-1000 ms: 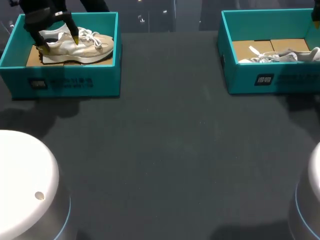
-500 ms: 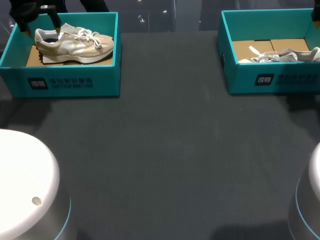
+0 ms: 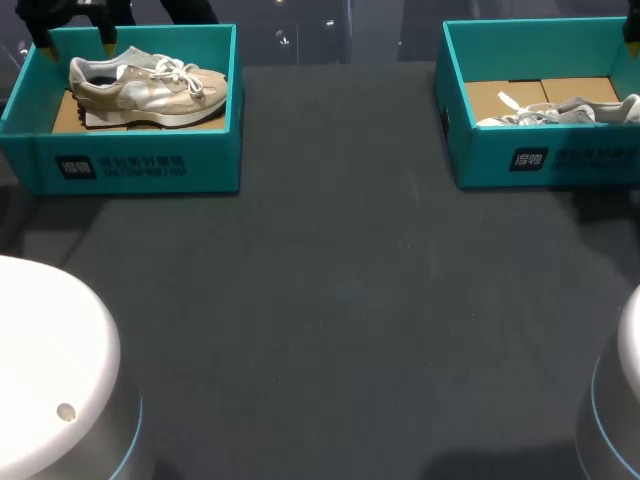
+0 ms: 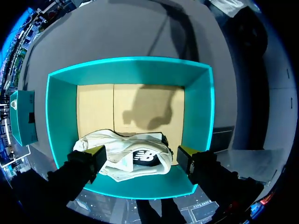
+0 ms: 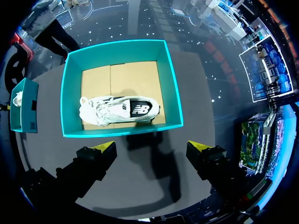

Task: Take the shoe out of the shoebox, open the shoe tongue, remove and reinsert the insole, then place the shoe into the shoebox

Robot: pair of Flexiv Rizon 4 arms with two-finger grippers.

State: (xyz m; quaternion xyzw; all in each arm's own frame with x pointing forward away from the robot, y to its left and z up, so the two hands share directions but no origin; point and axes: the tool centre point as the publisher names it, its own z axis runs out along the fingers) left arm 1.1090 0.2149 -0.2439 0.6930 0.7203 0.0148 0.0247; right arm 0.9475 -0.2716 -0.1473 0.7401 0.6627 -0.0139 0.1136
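Teal shoebox (image 3: 215,150) with printed front label (image 3: 120,166) holds the shoe (image 3: 150,88).

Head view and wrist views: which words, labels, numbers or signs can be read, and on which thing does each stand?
Left shoebox, front wall: dark square mark and a line of print, too blurred to read.
Right shoebox, front wall: same kind of mark and print, too blurred to read.
Left shoe, right shoe, on the side: pale emblem on a dark patch, no readable word.
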